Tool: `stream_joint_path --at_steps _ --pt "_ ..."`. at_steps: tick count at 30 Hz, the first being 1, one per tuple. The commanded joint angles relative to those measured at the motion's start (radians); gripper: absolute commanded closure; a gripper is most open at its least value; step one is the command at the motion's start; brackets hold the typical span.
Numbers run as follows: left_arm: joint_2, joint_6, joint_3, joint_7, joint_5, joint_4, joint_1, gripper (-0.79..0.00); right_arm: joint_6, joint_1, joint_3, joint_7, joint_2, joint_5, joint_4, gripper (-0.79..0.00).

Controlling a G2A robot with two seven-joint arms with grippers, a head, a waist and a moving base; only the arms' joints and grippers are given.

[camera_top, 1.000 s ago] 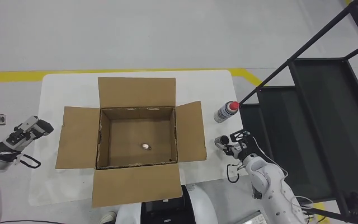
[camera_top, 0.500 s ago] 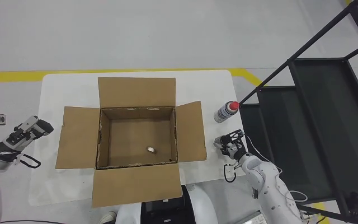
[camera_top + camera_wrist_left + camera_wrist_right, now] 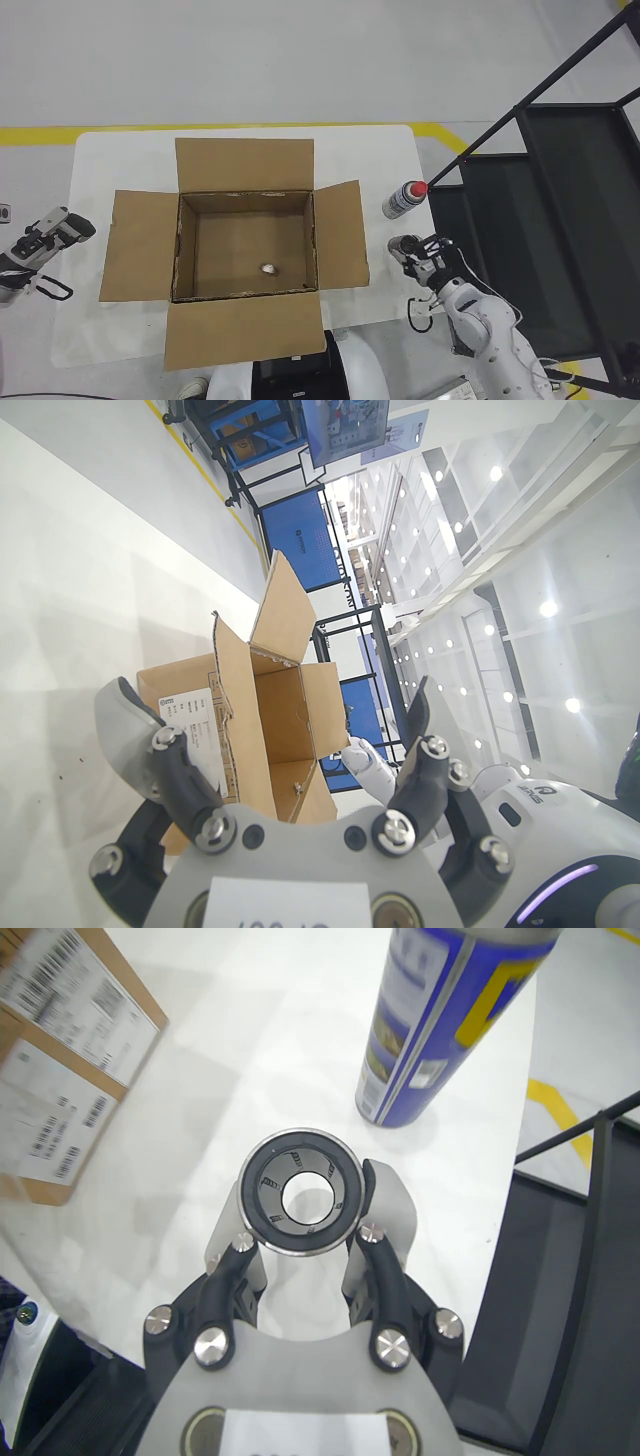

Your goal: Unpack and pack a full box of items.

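I see the cardboard box (image 3: 245, 165) open at the middle of the table (image 3: 120, 160), all four flaps spread flat. One small pale item (image 3: 268, 268) lies on its floor, toward 5 o'clock. At 3 o'clock from the box, just past the flap, my right gripper (image 3: 307, 1198) is clamped on a metal ring (image 3: 345, 1178) with a black face. A blue spray can (image 3: 403, 200) with a red cap stands near it, at 1 o'clock from that gripper. At 9 o'clock from the box, by the table's edge, my left gripper (image 3: 272, 720) has its jaws spread wide.
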Motion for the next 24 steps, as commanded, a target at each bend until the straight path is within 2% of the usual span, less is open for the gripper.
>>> stream_joint_path --at_steps 1,7,12,14,17,24 --pt "0.0 0.0 0.0 0.0 0.0 0.0 0.0 -0.785 -0.014 -0.082 0.054 -0.045 0.004 0.025 -0.124 0.0" --pt "0.0 0.0 0.0 0.0 0.0 0.0 0.0 -0.785 -0.037 -0.275 0.141 -0.152 0.004 0.043 -0.437 0.0" --pt "0.0 0.0 0.0 0.0 0.0 0.0 0.0 -0.785 -0.074 -0.298 0.092 -0.09 0.008 -0.028 -0.616 0.0" --pt "0.0 0.0 0.0 0.0 0.0 0.0 0.0 -0.785 -0.09 -0.26 0.016 -0.029 0.009 -0.051 -0.646 0.0" --pt "0.0 0.0 0.0 0.0 0.0 0.0 0.0 -0.785 -0.096 -0.145 -0.127 0.096 0.009 -0.07 -0.633 0.0" --pt "0.0 0.0 0.0 0.0 0.0 0.0 0.0 -0.785 -0.037 0.205 -0.451 0.338 -0.013 -0.123 -0.462 0.0"
